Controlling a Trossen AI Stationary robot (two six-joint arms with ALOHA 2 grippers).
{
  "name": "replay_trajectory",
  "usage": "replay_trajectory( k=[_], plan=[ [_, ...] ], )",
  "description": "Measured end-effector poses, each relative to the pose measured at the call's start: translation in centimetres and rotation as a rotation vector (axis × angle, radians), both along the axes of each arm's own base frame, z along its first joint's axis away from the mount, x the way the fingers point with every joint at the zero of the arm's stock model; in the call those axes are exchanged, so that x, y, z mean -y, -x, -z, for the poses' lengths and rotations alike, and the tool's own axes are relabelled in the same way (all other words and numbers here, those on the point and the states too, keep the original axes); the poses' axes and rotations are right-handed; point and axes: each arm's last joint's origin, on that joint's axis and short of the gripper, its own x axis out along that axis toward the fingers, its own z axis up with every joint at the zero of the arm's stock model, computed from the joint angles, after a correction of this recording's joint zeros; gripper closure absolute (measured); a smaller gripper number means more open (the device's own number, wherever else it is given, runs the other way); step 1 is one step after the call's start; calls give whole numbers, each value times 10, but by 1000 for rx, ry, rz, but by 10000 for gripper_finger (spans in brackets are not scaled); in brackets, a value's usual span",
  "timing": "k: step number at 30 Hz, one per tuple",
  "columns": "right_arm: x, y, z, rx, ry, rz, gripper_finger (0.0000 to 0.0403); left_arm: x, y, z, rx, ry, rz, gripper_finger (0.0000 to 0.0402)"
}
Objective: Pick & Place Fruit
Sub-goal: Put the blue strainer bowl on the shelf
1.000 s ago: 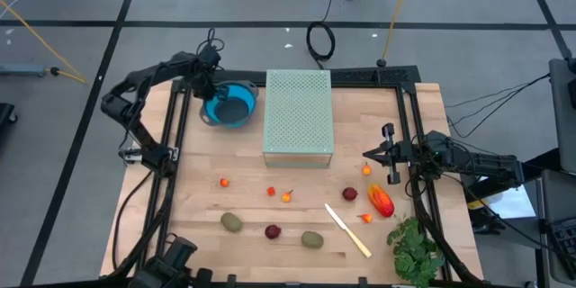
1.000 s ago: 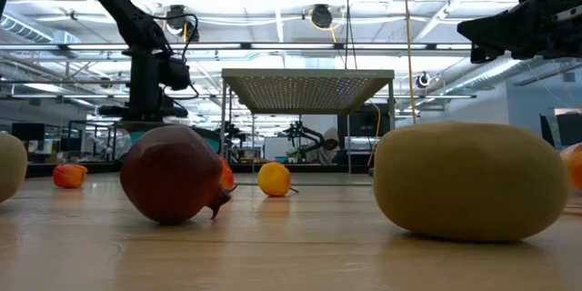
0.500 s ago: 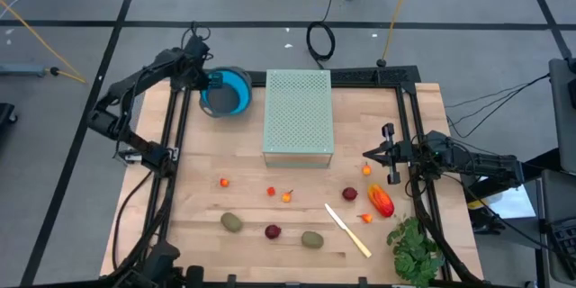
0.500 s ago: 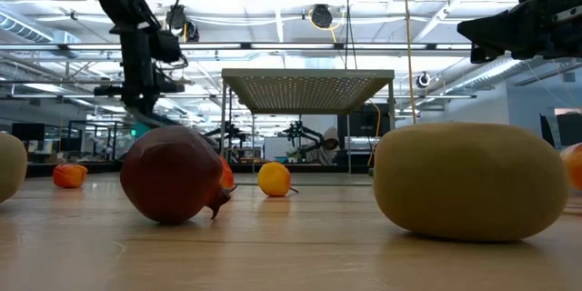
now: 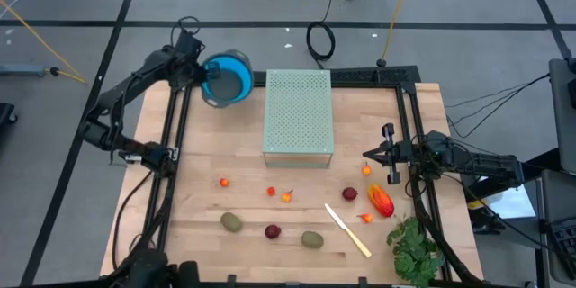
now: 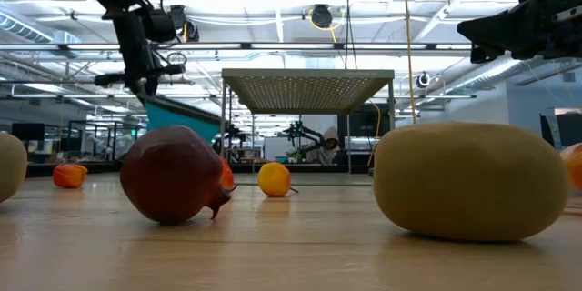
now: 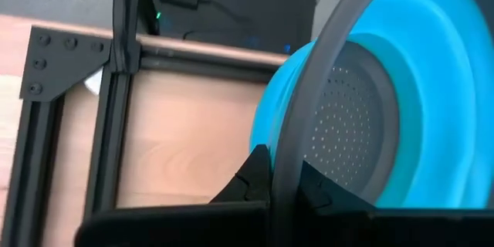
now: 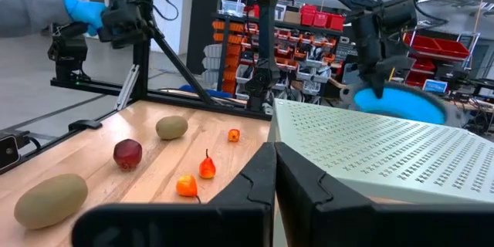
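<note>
Left claw (image 5: 205,74), clamped on the blue colander (image 5: 227,78) rim, has lifted and tilted it; fruit still unplaced, right claw (image 5: 371,154) closed.

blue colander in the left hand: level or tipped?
Tipped. The left hand is shut on the blue colander's dark rim, lifted off the table; the low view shows it slanting, and its perforated inside still faces mostly up.

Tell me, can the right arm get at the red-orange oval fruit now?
Probably yes. The right gripper hovers shut, holding nothing, just beside the red-orange oval fruit, with only a small orange piece between. It must open first.
</note>
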Motion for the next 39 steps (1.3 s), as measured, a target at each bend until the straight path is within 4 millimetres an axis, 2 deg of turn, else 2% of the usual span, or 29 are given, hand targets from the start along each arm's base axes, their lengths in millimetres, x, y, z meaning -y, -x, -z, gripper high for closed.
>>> replay_trajectory(
  k=[14, 26, 39],
  plan=[
    [0, 0, 0, 0, 0, 0, 403, 12, 6, -46, 172, -293, -76, 398],
    [0, 0, 0, 0, 0, 0, 403, 27, 8, -85, 276, -558, -8, 397],
    [0, 0, 0, 0, 0, 0, 403, 29, -2, -99, 323, -693, 109, 399]
  ],
)
